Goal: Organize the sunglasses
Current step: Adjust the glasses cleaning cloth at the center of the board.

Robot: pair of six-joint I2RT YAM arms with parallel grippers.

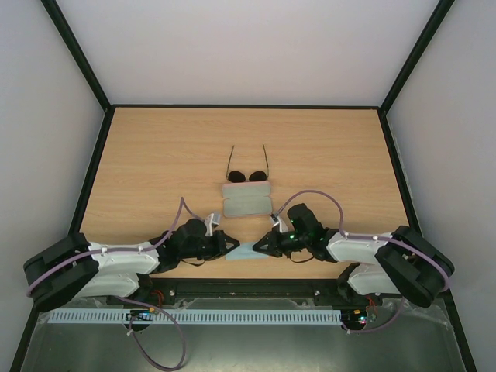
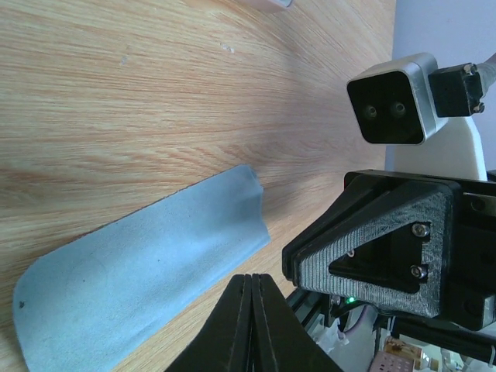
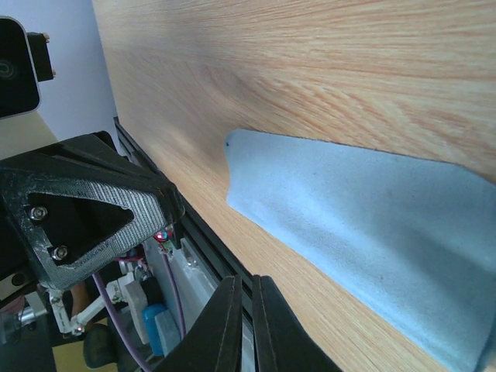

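Wooden table (image 1: 155, 155), seen from above, with three items in a line down its middle. The round-lens sunglasses (image 1: 246, 176) lie farthest from the arms, lenses toward the case and temples unfolded, pointing away. A pale pink case (image 1: 246, 200) sits touching or just beside the lenses, and a light blue cloth (image 1: 242, 253) lies at the near edge. The left gripper (image 1: 234, 246) and right gripper (image 1: 256, 246) face each other low over the cloth, one at each end. In the wrist views the left fingers are pressed together with nothing between them; the right fingers show only a thin slit, likewise empty. The cloth rests on the wood with one corner curled up. Judged step: the tidying proper is not begun, since the sunglasses lie unfolded and no gripper is on them. The next move calls for parting one pair of fingers, reaching past the case, and taking the thin frame without bending the temples.
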